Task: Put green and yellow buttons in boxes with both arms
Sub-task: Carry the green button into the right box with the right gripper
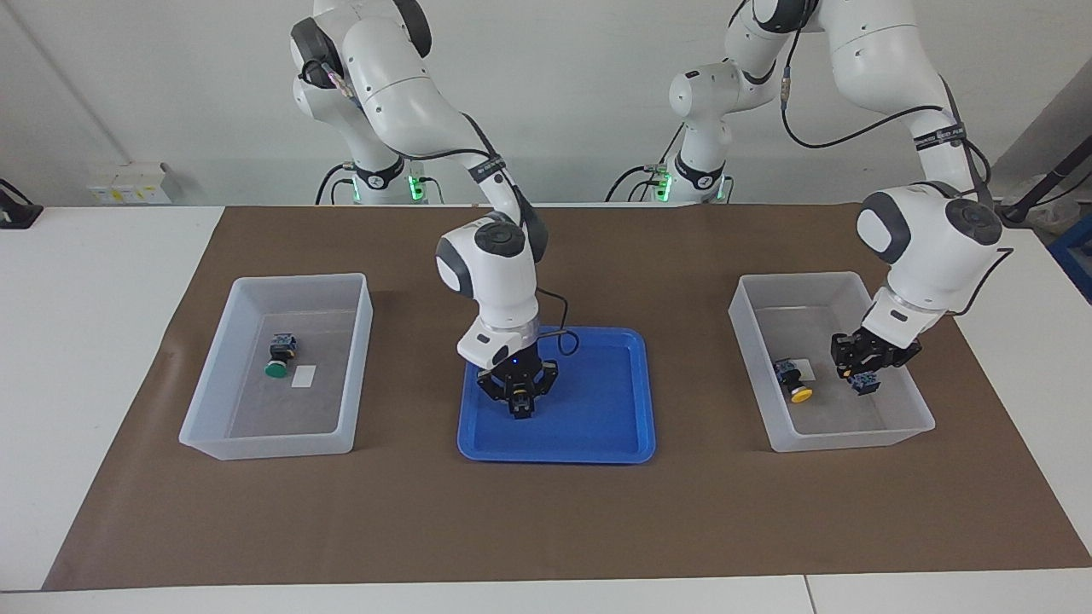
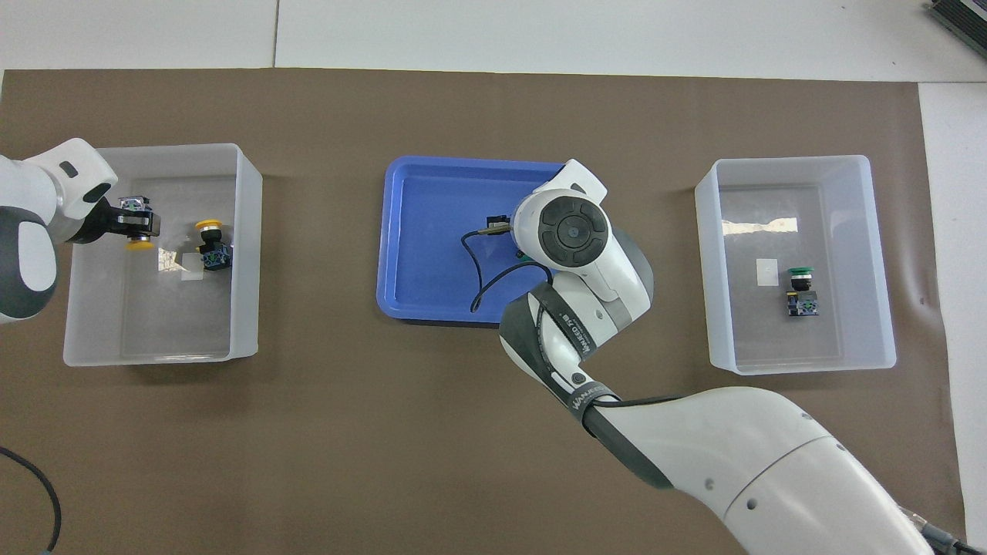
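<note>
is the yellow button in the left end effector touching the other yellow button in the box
Apart. The overhead view shows bare box floor between the held yellow button in the left end effector and the lying yellow button.

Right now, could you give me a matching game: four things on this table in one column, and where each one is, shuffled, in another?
1. lying green button
2. lying yellow button
3. left gripper
4. right gripper

A. down in the blue tray
B. in the box at the right arm's end
C. over a box, holding the second yellow button
D. in the box at the left arm's end

Pairs: 1-B, 2-D, 3-C, 4-A.
</note>
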Tool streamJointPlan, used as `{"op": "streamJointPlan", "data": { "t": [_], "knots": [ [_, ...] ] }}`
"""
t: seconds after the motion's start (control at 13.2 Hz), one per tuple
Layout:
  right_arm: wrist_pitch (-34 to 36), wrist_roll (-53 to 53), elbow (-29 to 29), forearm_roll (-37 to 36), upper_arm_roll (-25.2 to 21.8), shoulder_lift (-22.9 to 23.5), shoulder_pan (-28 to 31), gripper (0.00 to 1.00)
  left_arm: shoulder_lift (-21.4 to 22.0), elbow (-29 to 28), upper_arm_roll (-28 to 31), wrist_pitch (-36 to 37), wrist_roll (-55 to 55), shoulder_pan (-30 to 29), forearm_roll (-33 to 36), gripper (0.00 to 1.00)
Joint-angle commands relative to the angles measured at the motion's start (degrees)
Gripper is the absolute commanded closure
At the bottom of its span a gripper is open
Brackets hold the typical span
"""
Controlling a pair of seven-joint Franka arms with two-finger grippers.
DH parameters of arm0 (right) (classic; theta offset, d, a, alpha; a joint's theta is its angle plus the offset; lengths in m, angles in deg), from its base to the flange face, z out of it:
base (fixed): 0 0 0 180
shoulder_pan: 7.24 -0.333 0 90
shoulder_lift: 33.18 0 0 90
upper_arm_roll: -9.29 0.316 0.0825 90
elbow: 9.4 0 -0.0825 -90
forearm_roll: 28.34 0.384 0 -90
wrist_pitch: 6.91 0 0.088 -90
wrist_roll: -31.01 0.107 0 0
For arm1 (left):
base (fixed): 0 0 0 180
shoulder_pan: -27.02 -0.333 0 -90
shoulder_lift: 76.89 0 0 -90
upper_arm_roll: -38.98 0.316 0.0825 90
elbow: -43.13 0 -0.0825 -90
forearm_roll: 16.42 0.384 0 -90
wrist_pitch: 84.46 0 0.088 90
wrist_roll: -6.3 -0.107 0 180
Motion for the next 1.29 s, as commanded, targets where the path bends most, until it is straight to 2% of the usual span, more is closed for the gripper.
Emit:
{"op": "streamJointPlan", "data": {
  "t": [0.0, 0.08, 0.15, 0.38, 0.68, 0.84, 0.99, 1.06, 1.22],
  "knots": [
    [7.42, 2.27, -1.03, -1.64, 0.24, -5.46, 1.28, 1.00, -0.22, -1.66, 0.02, -2.94, -1.02, 0.44, -0.55, 0.52],
    [9.90, 1.74, -2.42, -1.64, 0.33, -8.62, 2.76, 1.00, -0.23, -1.49, 0.02, -2.76, -1.02, 0.62, -0.55, 0.32],
    [10.36, 1.65, -5.31, -1.38, 0.33, -12.31, 4.26, 1.00, -0.31, -0.96, 0.02, -2.15, -1.02, 0.62, -0.55, 0.20],
    [10.53, -1.14, -14.46, -1.21, 0.33, -21.90, 9.01, 1.00, -0.49, 4.90, -0.59, 5.03, -0.76, 0.88, -0.46, 0.19],
    [12.56, -12.91, -21.49, -0.85, 0.33, -30.25, 17.43, 1.00, -0.14, 19.40, -0.69, 26.10, 1.86, 4.13, -0.55, 0.19],
    [12.56, -22.02, -23.70, 1.15, 0.33, -32.37, 22.18, 1.00, 0.56, 23.28, -0.77, 33.41, 4.33, 5.71, -0.46, 0.19],
    [12.38, -34.93, -25.45, 8.68, 0.33, -32.82, 26.93, 1.00, 1.87, 25.23, -0.86, 39.48, 6.79, 7.47, -0.46, 0.18],
    [12.12, -41.35, -26.42, 12.64, 0.24, -32.73, 28.77, 1.00, 4.23, 25.23, -0.95, 39.77, 7.24, 8.08, -0.46, 0.18],
    [8.28, -49.12, -29.41, 15.92, 0.24, -31.69, 30.63, 1.00, 8.46, 23.31, -0.95, 40.83, 7.33, 9.58, -0.55, 0.15]
  ]
}}
